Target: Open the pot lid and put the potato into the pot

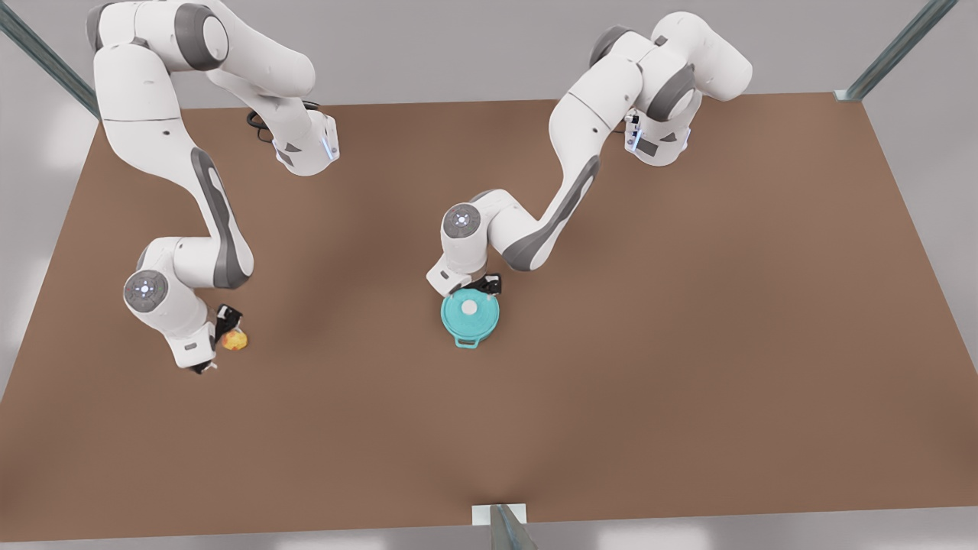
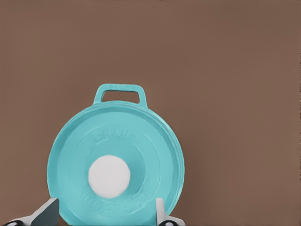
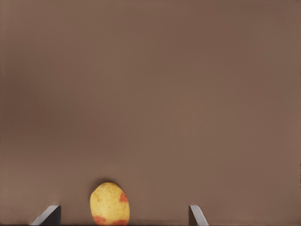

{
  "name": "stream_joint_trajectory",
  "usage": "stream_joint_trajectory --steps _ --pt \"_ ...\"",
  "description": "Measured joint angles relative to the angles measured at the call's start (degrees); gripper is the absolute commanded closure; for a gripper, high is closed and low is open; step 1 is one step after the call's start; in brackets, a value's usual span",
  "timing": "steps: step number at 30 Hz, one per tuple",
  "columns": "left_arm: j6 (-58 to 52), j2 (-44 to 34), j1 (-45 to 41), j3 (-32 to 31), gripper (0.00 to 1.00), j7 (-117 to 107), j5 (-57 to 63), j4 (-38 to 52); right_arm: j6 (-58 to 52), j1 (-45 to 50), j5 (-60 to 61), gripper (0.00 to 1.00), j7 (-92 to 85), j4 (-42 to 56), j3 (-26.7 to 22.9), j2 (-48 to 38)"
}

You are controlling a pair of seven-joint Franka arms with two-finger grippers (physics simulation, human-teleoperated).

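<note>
- I saw the pot lid in flat teal, with a plain white knob at its centre and faint raised lettering in the same teal.
- The pot under it matched that teal, loop handle included.
- The potato looked yellow-orange, speckled, with reddish patches on one side and along its base.
- The table was an even matte brown.
- Both arms were white with grey joint covers.
- The left gripper showed pale grey fingertips; from the front view its body was black.
- The right gripper showed grey fingertips too, its body black beside the potato.
</note>
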Motion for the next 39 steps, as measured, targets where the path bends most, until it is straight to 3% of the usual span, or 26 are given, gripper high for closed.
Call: stream_joint_trajectory --steps 16,17,18,19,21,22,27,34,38,39 --pt "8.0 3.0 0.1 1.5 0.0 -5.9 0.2 0.4 7.3 -1.8 -2.4 0.0 -12.5 -4.9 -0.7 3.4" --pt "8.3 3.0 0.1 1.6 0.17 -6.1 0.3 0.4 7.4 -1.9 -2.4 0.0 -13.0 -5.1 -0.7 3.5" --pt "8.4 2.9 0.1 1.6 0.46 -6.4 0.3 0.4 7.5 -2.0 -2.4 0.0 -13.5 -5.2 -0.7 3.7" --pt "8.2 2.7 0.1 1.6 0.64 -6.5 0.4 0.4 7.6 -2.0 -2.4 0.0 -13.9 -5.3 -0.7 3.8" --pt "7.0 2.3 0.2 1.8 0.95 -6.6 0.4 0.5 7.8 -2.1 -2.4 0.0 -14.7 -5.1 -0.7 4.4" --pt "6.3 2.1 0.2 1.9 1.0 -6.7 0.6 0.5 7.8 -2.1 -2.4 0.0 -15.1 -5.0 -0.7 4.7" --pt "0.9 0.4 1.6 2.6 1.0 -6.7 0.8 2.6 8.1 -2.1 -2.6 0.0 -16.6 -4.6 -1.3 6.2" --pt "-3.4 2.1 19.9 2.2 1.0 -1.2 -3.8 4.5 8.8 -2.1 -3.2 0.0 -18.1 -4.3 -1.6 7.6" --pt "-1.1 5.7 21.8 2.5 0.98 3.5 -6.5 4.5 9.2 -2.2 -3.4 0.0 -18.7 -4.2 -2.3 8.4" --pt "-0.4 6.1 21.9 2.6 0.85 4.6 -6.8 4.5 9.4 -2.4 -3.5 0.0 -18.9 -4.2 -2.4 8.5"
